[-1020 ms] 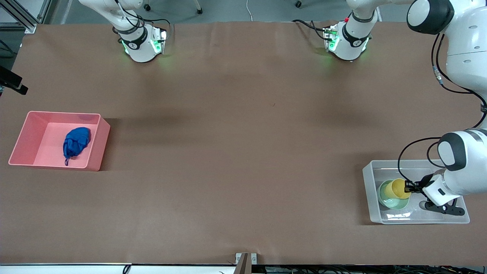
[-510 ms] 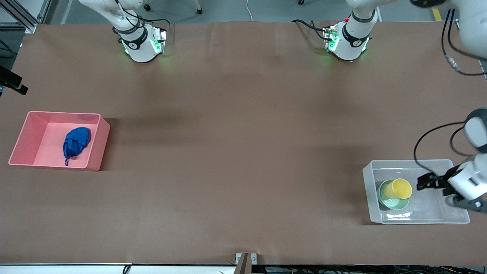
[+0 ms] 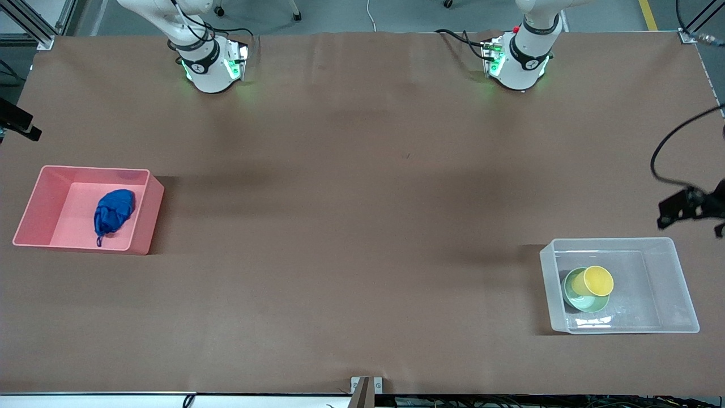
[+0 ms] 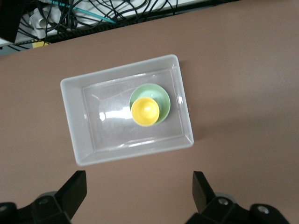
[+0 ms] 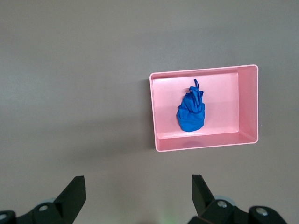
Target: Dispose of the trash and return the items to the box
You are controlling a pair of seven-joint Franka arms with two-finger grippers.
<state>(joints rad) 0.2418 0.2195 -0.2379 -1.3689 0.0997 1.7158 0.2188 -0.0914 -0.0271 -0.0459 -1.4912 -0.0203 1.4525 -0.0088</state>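
The clear box [image 3: 674, 283] stands toward the left arm's end of the table. In it the yellow cup [image 3: 598, 280] sits in the mint-green bowl [image 3: 578, 303]. The left wrist view shows the box [image 4: 74, 121], the cup [image 4: 145, 112] and the bowl [image 4: 161, 95] from above. My left gripper [image 3: 671, 211] [image 4: 138, 186] is open and empty, up in the air over bare table beside the box. The blue trash wad [image 3: 113, 211] [image 5: 190, 114] lies in the pink bin [image 3: 34, 204] [image 5: 247, 107]. My right gripper [image 5: 138, 186] is open and empty, high over bare table beside the bin; the front view shows only part of it, at the left edge.
The pink bin stands toward the right arm's end of the table. Both arm bases [image 3: 209, 62] [image 3: 518, 59] stand farthest from the front camera. Brown table surface [image 3: 362, 226] lies between bin and box.
My left gripper has let go of the yellow cup, risen out of the clear box and pulled away toward the table's end. The cup stays in the bowl.
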